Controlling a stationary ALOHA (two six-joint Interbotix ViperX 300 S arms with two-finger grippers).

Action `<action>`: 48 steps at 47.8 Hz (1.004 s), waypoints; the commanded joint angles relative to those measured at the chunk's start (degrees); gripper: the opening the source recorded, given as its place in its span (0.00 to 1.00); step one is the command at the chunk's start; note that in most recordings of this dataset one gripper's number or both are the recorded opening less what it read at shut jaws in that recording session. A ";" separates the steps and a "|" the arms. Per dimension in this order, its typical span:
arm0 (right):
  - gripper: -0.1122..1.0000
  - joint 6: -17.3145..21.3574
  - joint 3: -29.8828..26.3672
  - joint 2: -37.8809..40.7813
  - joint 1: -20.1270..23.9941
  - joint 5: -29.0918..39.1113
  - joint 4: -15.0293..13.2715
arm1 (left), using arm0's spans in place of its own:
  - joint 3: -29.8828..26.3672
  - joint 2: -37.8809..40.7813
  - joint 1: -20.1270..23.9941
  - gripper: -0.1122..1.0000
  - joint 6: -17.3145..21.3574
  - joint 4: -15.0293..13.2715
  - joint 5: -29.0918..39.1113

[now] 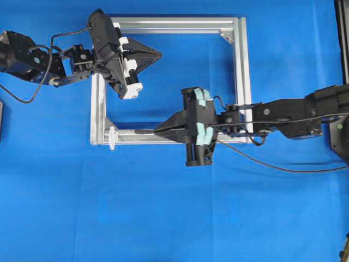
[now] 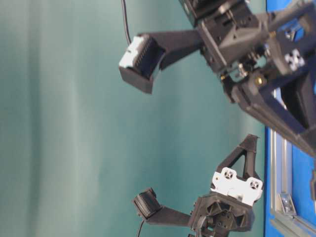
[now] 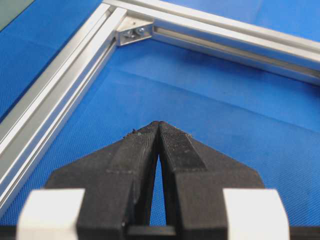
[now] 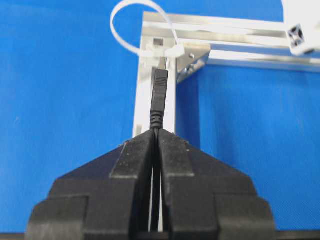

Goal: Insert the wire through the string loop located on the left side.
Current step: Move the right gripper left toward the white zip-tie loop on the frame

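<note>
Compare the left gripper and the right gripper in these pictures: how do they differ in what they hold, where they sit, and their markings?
The right gripper is shut on the wire, plug toward the string loop; the left gripper is shut on nothing. The right sits over the aluminium frame's lower bar, the left over its upper-left corner. The right carries teal tape, the left white. Both are black with jaws closed.

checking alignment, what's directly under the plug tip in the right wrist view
The plug sits over the silver frame rail, pointing at the corner where the white loop is fixed. The rail directly beneath the plug and under the right end effector is visible.
</note>
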 commanded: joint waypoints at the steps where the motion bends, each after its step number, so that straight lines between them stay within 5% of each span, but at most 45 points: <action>1: 0.10 -0.09 -2.20 -0.09 0.09 0.26 -0.09 | -0.53 -2.20 0.09 0.10 -0.09 0.18 -0.35; 48: 0.10 -0.09 -6.24 2.99 0.09 1.32 -0.18 | -0.70 -2.20 0.09 0.10 -0.09 0.18 -0.35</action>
